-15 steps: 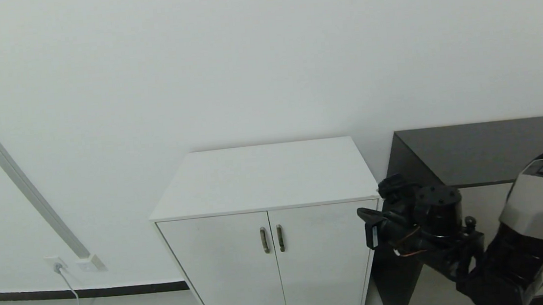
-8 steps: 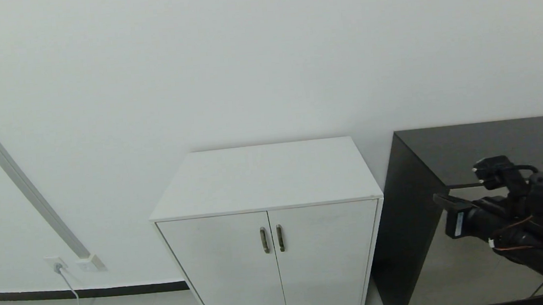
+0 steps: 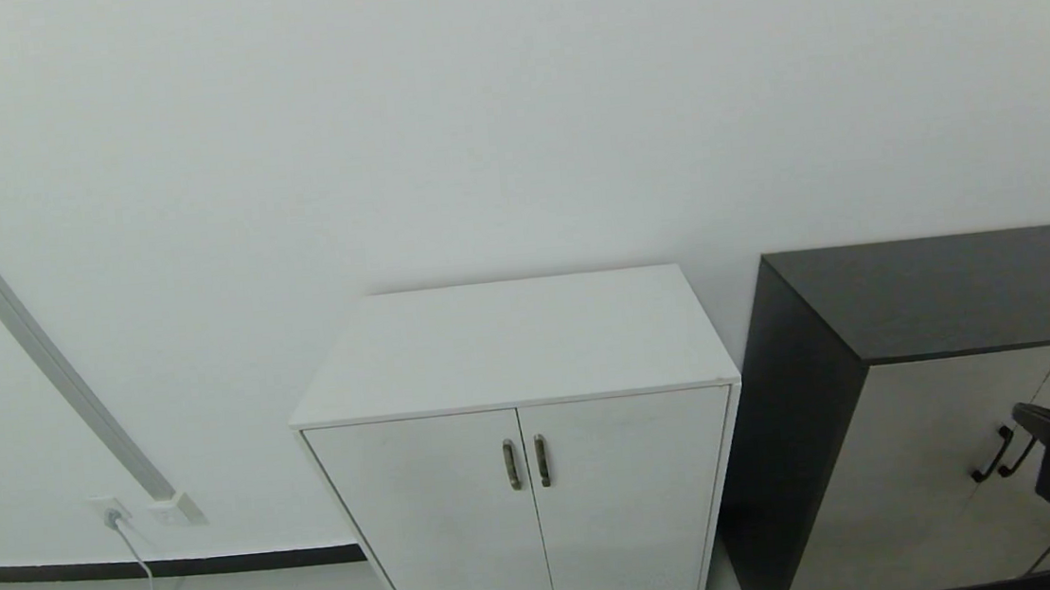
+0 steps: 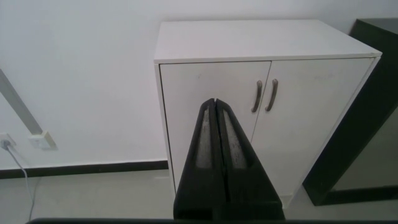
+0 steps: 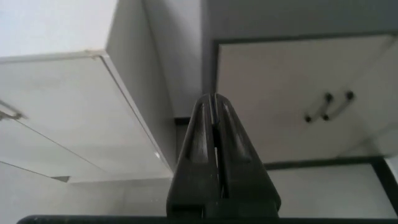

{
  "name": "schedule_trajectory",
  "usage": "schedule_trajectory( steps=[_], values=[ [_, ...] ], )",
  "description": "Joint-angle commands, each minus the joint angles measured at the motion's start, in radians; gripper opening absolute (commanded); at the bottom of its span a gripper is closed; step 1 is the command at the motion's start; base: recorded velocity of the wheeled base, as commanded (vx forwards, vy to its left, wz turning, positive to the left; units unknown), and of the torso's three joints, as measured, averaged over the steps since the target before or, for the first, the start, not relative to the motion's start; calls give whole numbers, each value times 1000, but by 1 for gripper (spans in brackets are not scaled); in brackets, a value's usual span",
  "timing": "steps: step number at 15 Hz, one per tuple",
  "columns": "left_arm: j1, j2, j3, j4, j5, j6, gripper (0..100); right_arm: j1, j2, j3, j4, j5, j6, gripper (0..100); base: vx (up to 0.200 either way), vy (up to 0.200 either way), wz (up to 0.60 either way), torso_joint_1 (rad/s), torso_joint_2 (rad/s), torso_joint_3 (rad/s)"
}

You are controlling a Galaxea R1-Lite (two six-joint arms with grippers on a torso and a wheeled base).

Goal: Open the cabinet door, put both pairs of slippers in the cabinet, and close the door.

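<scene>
The white cabinet (image 3: 510, 344) stands against the wall with both doors shut. Its two dark handles (image 3: 526, 462) meet at the middle seam. My right gripper (image 3: 1022, 413) is low at the far right, in front of the black cabinet's grey doors. Its fingers are pressed together with nothing between them. In the right wrist view the right gripper (image 5: 215, 99) points at the gap between the white cabinet's side (image 5: 143, 81) and the black cabinet. My left gripper (image 4: 215, 102) is shut and empty. It faces the white cabinet's left door (image 4: 211, 81), some way back from it.
A black cabinet (image 3: 942, 287) with grey doors and black handles (image 3: 1000, 455) stands close to the white one's right side. A wall socket with a cable (image 3: 110, 514) and a slanted conduit (image 3: 24, 329) are on the left. Bare floor (image 4: 93, 199) lies in front.
My right arm has swung to the right and up, from beside the white cabinet's right edge to the picture's right edge. The cabinet doors have stayed shut.
</scene>
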Motion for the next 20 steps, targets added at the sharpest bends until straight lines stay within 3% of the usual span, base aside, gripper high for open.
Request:
schedule_trajectory(
  steps=[1, 4, 11, 14, 20],
  values=[
    [1, 1, 0, 0, 0, 0, 0, -24, -213, 2, 137, 1, -6, 0, 0, 0, 0, 0, 0, 0],
    [1, 1, 0, 0, 0, 0, 0, -24, -435, -27, 402, 9, -8, 0, 0, 0, 0, 0, 0, 0],
    [1, 1, 0, -1, 0, 0, 0, -18, -771, -21, 795, 105, -45, 0, 0, 0, 0, 0, 0, 0],
    [1, 1, 0, 0, 0, 0, 0, -18, -874, -22, 888, 158, -54, 0, 0, 0, 0, 0, 0, 0],
    [1, 1, 0, 0, 0, 0, 0, 2, -1027, -1, 1029, 164, -66, 0, 0, 0, 0, 0, 0, 0]
  ],
)
